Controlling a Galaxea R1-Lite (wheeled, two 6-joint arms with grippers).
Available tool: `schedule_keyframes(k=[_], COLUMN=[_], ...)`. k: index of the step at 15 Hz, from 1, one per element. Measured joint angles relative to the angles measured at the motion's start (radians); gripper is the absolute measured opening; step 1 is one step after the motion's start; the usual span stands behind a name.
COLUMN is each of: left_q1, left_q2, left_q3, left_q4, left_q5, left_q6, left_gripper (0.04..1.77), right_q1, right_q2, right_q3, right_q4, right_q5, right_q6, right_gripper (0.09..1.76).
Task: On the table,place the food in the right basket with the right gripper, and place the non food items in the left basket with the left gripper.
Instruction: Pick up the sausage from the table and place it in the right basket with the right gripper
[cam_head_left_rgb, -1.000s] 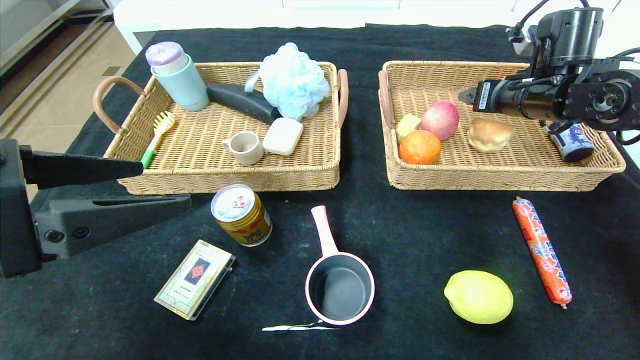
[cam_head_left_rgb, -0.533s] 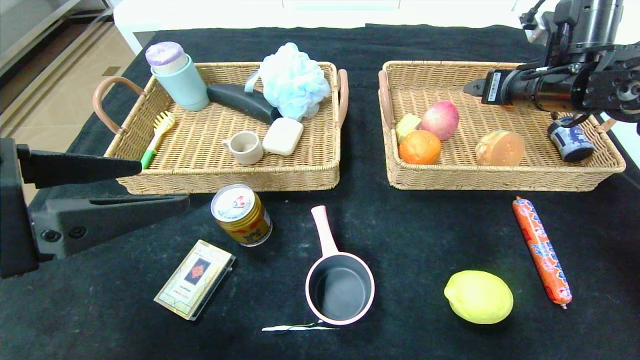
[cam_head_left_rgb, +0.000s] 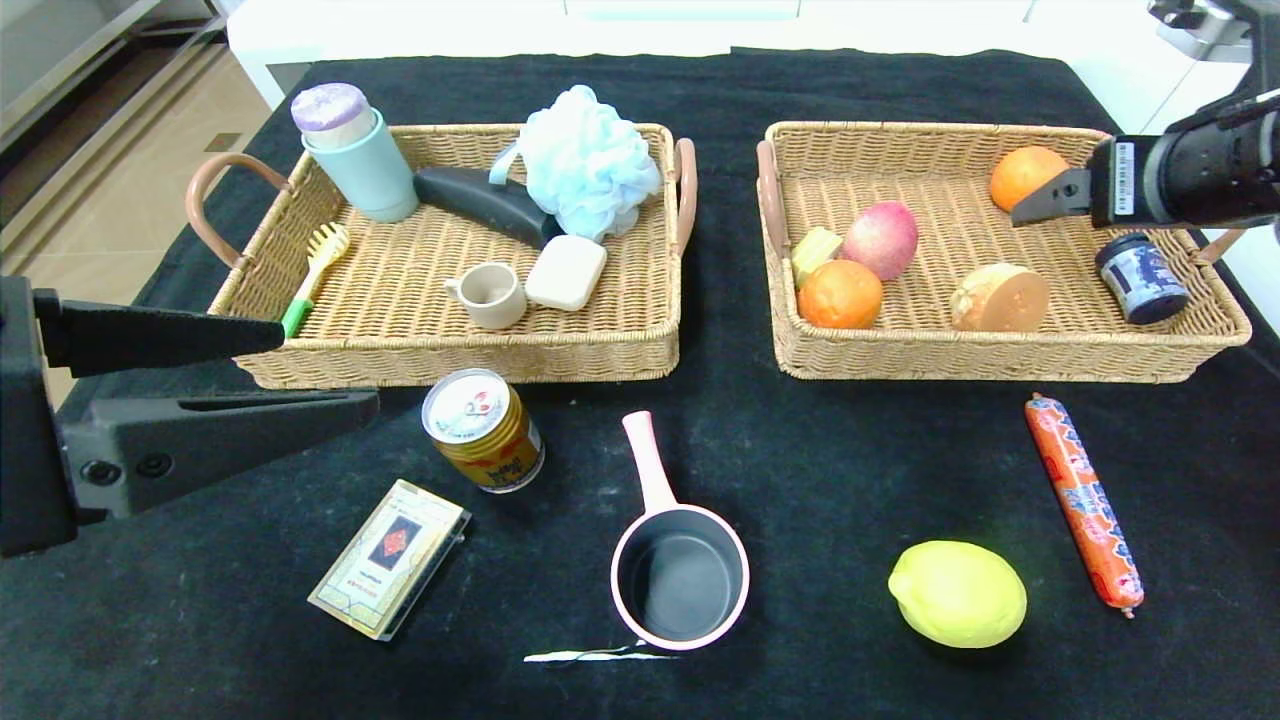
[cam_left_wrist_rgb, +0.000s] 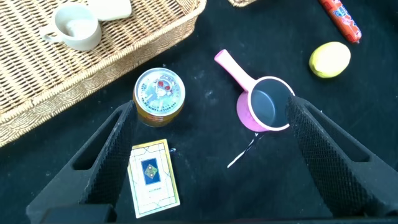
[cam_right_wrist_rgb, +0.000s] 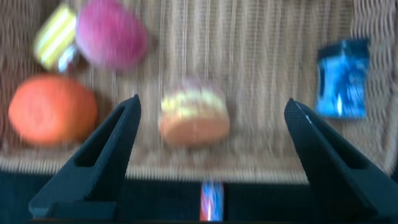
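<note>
On the black table (cam_head_left_rgb: 850, 450) lie a gold can (cam_head_left_rgb: 483, 430), a cream card box (cam_head_left_rgb: 390, 558), a pink saucepan (cam_head_left_rgb: 680, 570), a lemon (cam_head_left_rgb: 957, 593) and an orange-red sausage (cam_head_left_rgb: 1083, 500). The brown bread bun rests in the right basket (cam_head_left_rgb: 1000, 368), cut face toward me. My right gripper (cam_head_left_rgb: 1040, 205) hovers open and empty over that basket's far right; in its wrist view the right gripper (cam_right_wrist_rgb: 212, 104) frames the bun (cam_right_wrist_rgb: 194, 118) from above. My left gripper (cam_head_left_rgb: 330, 368) hangs open at the table's left, in front of the left basket (cam_head_left_rgb: 450, 365), with the card box (cam_left_wrist_rgb: 152, 177) and can (cam_left_wrist_rgb: 160, 94) below.
The left basket holds a teal bottle (cam_head_left_rgb: 358, 155), blue bath pouf (cam_head_left_rgb: 588, 160), dark curved object (cam_head_left_rgb: 485, 203), soap (cam_head_left_rgb: 565, 271), small cup (cam_head_left_rgb: 488, 294) and brush (cam_head_left_rgb: 315, 265). The right basket also holds two oranges, an apple (cam_head_left_rgb: 880, 240) and a blue jar (cam_head_left_rgb: 1140, 278). A white tear (cam_head_left_rgb: 590, 656) marks the cloth.
My right gripper has risen and pulled back to the right, its jaws widening, leaving the bun in the right basket; the bun rolled to show its cut face. The left arm stayed put.
</note>
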Motion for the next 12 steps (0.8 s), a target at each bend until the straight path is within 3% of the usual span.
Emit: schedule_keyframes(k=[5, 12], left_q1=[0.0, 0.0], left_q2=[-0.002, -0.001], left_q3=[0.0, 0.001], left_q4=[0.0, 0.001], left_q5=[0.0, 0.0], left_q6=[0.0, 0.0], left_gripper=[1.72, 1.72], right_q1=[0.02, 0.02], right_q2=[-0.113, -0.192], right_q3=[0.017, 0.297], right_q4=[0.254, 0.289], right_q5=[0.003, 0.016], right_q6=[-0.001, -0.049], right_gripper=[1.7, 1.7])
